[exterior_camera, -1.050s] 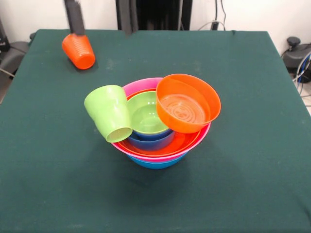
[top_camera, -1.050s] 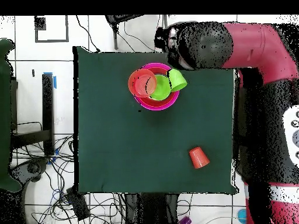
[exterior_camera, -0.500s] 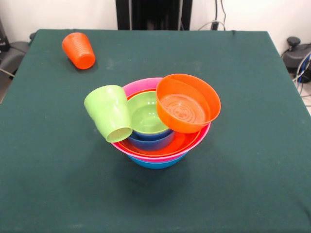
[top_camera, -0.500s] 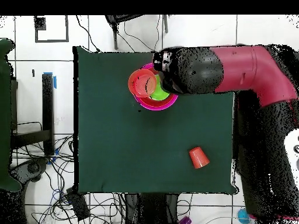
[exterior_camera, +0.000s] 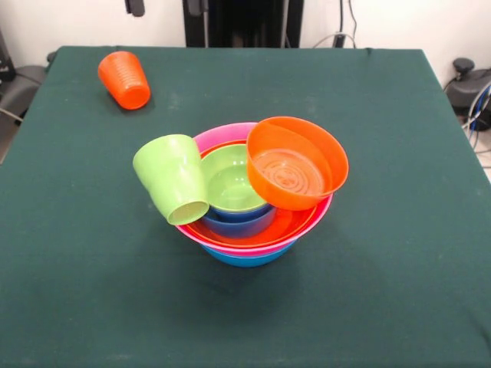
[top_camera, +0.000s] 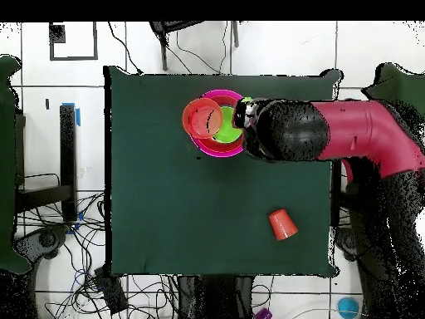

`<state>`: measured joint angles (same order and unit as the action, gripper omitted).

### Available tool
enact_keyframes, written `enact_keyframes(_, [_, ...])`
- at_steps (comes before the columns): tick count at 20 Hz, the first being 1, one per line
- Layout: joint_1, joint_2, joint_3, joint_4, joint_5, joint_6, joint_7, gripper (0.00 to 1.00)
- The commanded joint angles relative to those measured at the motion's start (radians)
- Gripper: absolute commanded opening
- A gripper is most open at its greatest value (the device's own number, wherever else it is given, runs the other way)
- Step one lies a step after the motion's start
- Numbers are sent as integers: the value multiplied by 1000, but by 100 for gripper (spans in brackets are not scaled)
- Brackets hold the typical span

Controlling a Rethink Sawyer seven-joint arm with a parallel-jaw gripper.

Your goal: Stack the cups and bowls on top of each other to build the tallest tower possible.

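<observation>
The tower (exterior_camera: 249, 230) stands mid-table: wide blue, pink and orange bowls, then a small blue bowl holding a lime-green bowl (exterior_camera: 232, 180). A small orange bowl (exterior_camera: 295, 162) tilts on the tower's right rim. The lime-green cup (exterior_camera: 173, 188) leans tipped against the tower's left side. The orange ribbed cup (exterior_camera: 124, 79) lies on its side at the far left. My gripper (exterior_camera: 165, 6) shows only two dark tips at the top edge, apart, open and holding nothing. From overhead, my arm (top_camera: 324, 141) covers the right of the tower (top_camera: 217, 125) and hides the green cup; the orange cup (top_camera: 282, 224) lies apart.
The dark green table (exterior_camera: 383, 115) has bare cloth on all sides of the tower. Cables and grey equipment (exterior_camera: 468, 80) sit beyond its right edge. Overhead, cables (top_camera: 91, 282) lie on the tiled floor beside the table (top_camera: 166, 208).
The fingers beside the orange cup moved out of the front view; now only their tips show at the top edge. Overhead, the arm has swung over the tower's side. No cup or bowl moved.
</observation>
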<state>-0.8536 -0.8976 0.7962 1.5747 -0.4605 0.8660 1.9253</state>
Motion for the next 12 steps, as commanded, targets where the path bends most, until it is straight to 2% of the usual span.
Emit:
enact_keyframes(1, [7,69,-69,131,-81,30,-141,100])
enact_keyframes(12, [37,180,-136,69,-135,159,-155,100])
